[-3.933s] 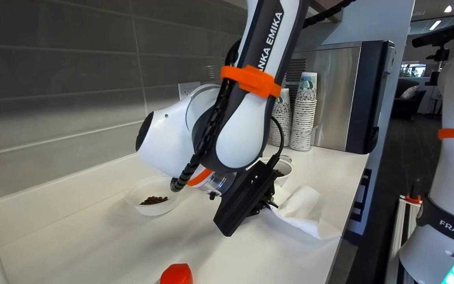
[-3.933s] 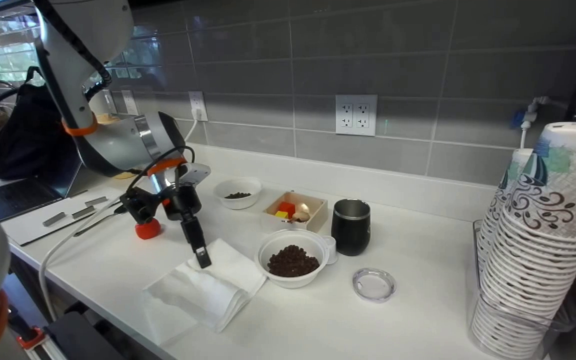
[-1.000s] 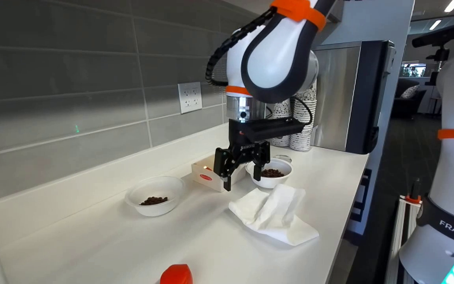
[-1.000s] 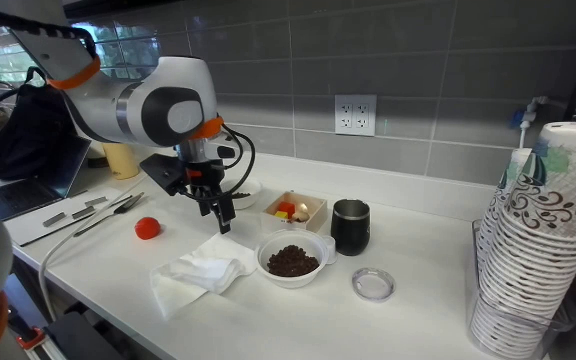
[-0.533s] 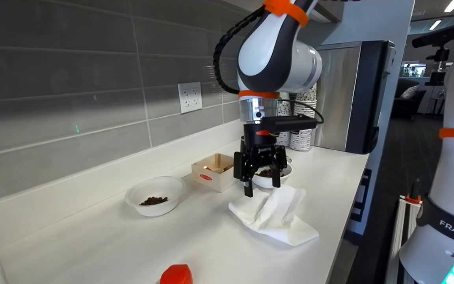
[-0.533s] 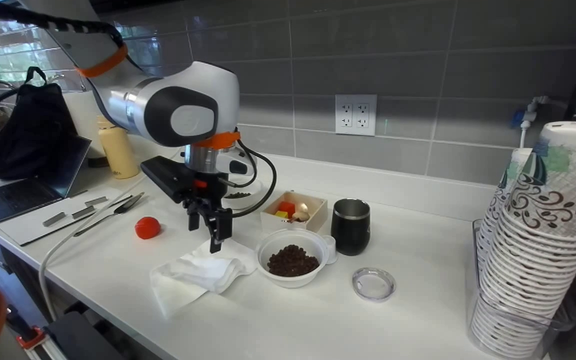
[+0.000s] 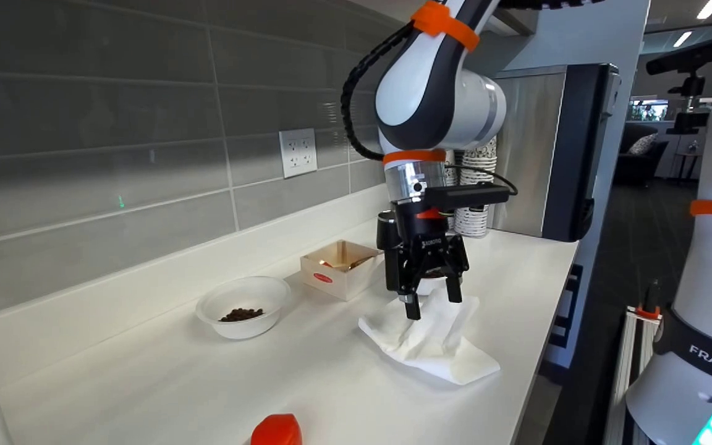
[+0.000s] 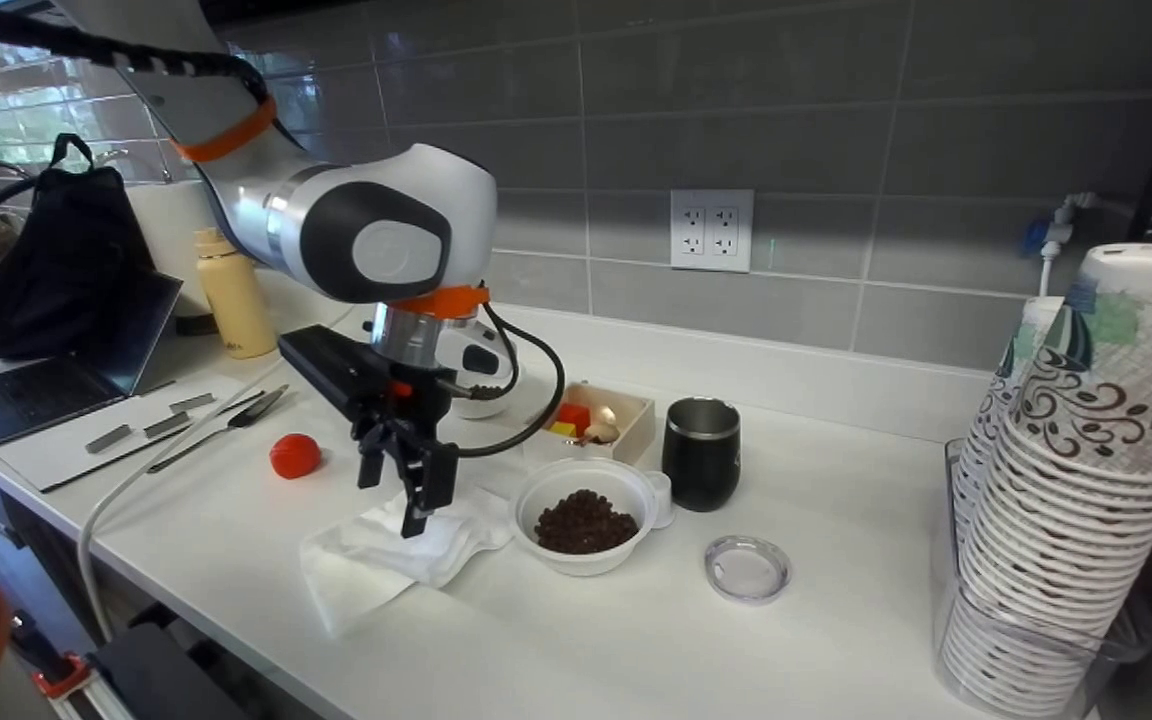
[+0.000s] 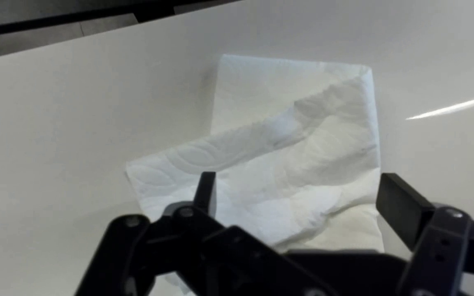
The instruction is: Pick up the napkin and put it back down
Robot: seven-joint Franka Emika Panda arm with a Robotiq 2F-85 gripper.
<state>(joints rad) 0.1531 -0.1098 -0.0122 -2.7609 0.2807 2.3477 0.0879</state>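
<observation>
The white napkin (image 7: 449, 355) lies loosely folded and creased on the white counter in both exterior views. My gripper (image 7: 434, 306) points downward just above it with its two black fingers wide apart. From the wrist view, the napkin (image 9: 327, 139) stretches beneath and beyond the fingertips; one finger (image 9: 207, 191) is in front of it, while the opposite finger (image 9: 401, 201) is by its right edge. Nothing is gripped between them. In an exterior view the gripper (image 8: 392, 503) covers part of the napkin (image 8: 366, 590). The exact height above the cloth is hard to judge.
Close beside the napkin stand a white bowl (image 8: 576, 565) of dark pieces and a small wooden box (image 7: 337, 281). Farther off are a black tumbler (image 8: 703, 460), a clear lid (image 8: 748, 572), stacked paper cups (image 8: 1076, 500), a red object (image 8: 295, 456) and another bowl (image 7: 241, 330).
Several seconds ago the gripper was tilted low at the napkin, which lay differently. Over the last second the open gripper has come over toward the napkin, which stayed still.
</observation>
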